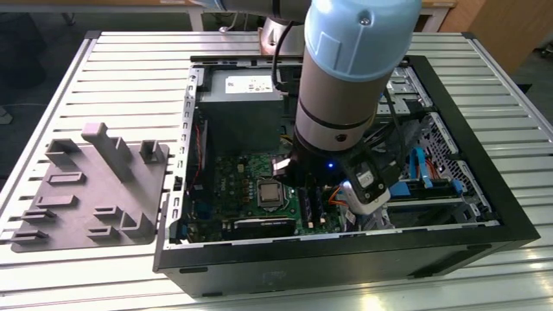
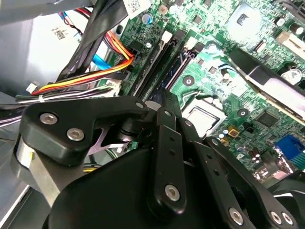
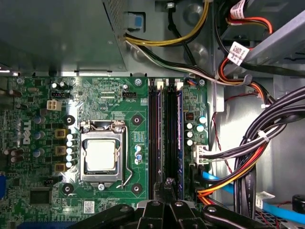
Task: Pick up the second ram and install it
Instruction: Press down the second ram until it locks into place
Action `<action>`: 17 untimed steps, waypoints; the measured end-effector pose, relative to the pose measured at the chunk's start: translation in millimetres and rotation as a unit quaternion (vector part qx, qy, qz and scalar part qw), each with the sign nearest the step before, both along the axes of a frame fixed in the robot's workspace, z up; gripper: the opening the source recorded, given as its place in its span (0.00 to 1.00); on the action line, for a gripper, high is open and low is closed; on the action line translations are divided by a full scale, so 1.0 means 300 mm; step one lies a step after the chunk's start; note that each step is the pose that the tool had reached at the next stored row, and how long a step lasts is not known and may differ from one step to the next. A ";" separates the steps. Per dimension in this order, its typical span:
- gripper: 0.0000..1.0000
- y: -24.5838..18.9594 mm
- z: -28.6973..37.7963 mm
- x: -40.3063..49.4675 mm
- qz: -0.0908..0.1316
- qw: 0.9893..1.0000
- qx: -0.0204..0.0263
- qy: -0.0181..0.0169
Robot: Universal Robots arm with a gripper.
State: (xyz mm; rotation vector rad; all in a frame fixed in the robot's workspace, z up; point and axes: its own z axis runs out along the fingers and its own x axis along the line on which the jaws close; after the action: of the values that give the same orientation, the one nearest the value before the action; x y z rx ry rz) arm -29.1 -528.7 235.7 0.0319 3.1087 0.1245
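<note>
The arm [image 1: 346,84] reaches down into the open computer case [image 1: 484,240], with its gripper [image 3: 167,183] poised directly over the black memory slots [image 3: 164,133] beside the square silver processor [image 3: 101,155] on the green motherboard [image 3: 47,129]. In both wrist views the dark linkages converge on a narrow tip above the slots, so the jaws appear drawn together; whether they clamp anything cannot be told. A blue edge lies along the slot nearest the cables, in the first wrist view [image 3: 179,138] and in the second [image 2: 177,67]; this is probably a memory stick already seated, but whether it is the second ram or another stick cannot be told. Judged from this pose, the step in hand is seating or pressing a stick into its slot. Good execution calls for the stick to stay parallel to the slot, for force to run straight down, and for both end latches to close evenly. The bundled cables [image 3: 267,143] lie just beside the slots and should remain clear of the gripper. A grey fixture tray [image 1: 87,188] rests on the table [image 1: 129,65] at the exterior view's left.
</note>
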 end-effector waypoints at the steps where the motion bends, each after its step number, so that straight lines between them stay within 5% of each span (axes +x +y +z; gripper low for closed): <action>1: 0.11 -0.001 -0.001 0.000 0.000 1.000 0.000 0.000; 17: 0.11 -0.028 -0.019 0.000 0.000 1.000 0.000 0.000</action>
State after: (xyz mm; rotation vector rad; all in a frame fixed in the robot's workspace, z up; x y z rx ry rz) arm -29.1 -537.1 230.1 0.0318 3.1088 0.1241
